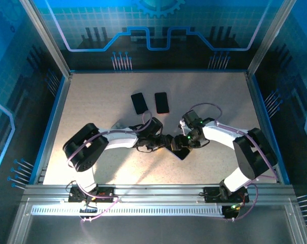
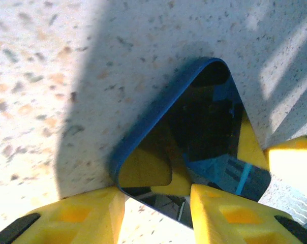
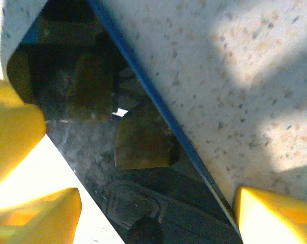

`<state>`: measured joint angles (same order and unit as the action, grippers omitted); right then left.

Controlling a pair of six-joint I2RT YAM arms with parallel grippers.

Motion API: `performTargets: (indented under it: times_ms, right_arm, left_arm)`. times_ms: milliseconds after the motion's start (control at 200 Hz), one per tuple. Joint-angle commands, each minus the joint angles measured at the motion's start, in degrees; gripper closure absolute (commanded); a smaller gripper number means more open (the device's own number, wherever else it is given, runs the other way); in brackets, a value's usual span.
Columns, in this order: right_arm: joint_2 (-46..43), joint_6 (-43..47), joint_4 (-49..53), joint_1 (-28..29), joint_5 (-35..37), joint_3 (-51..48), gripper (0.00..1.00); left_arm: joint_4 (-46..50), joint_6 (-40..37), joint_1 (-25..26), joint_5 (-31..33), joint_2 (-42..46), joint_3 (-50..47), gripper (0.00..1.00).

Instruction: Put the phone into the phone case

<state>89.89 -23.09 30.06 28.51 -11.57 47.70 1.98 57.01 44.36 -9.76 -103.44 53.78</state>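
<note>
seating step: the phone lies glass up in the blue phone case. i judge it to be bedded or nearly so, though i cannot tell whether every corner is down.
place: on the worktop, toward the near edge and a little right of its middle, between the two arms.
left jaws: straddling one corner of the phone, close against its rim. i cannot tell whether they are clenched on it or only resting.
right jaws: spread wide across the other end, one side over the worktop, the other just beside the blue rim. they look released.
next move: probably a straight downward press on any corner sitting proud, while the other side steadies the case. the glass looks slick, so a slanted push could slide it.
count, left to right: one left arm; two bare dark slabs side by side nearer mid-worktop, left slab and right slab, well apart from the work; one cased phone; one right arm.
</note>
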Motion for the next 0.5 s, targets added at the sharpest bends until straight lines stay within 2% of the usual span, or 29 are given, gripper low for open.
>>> performTargets:
  times_ms: [0,165,495]
  right_arm:
    - [-2.19,-2.04,1.05,1.48,-2.05,-1.18,0.20]
    - [-3.40,-2.32,1.77,2.06,-1.87,-1.02,0.20]
    - [-0.69,2.77,7.93,6.78,9.36,7.30,0.17]
  left_arm:
    - [-5.76,0.29,0.34,-0.40,-3.90,2.92,0.60]
    - [-6.17,0.03,-1.51,0.44,-3.27,3.45,0.60]
    - [-3.45,-1.77,-5.20,3.37,8.76,-2.20,0.59]
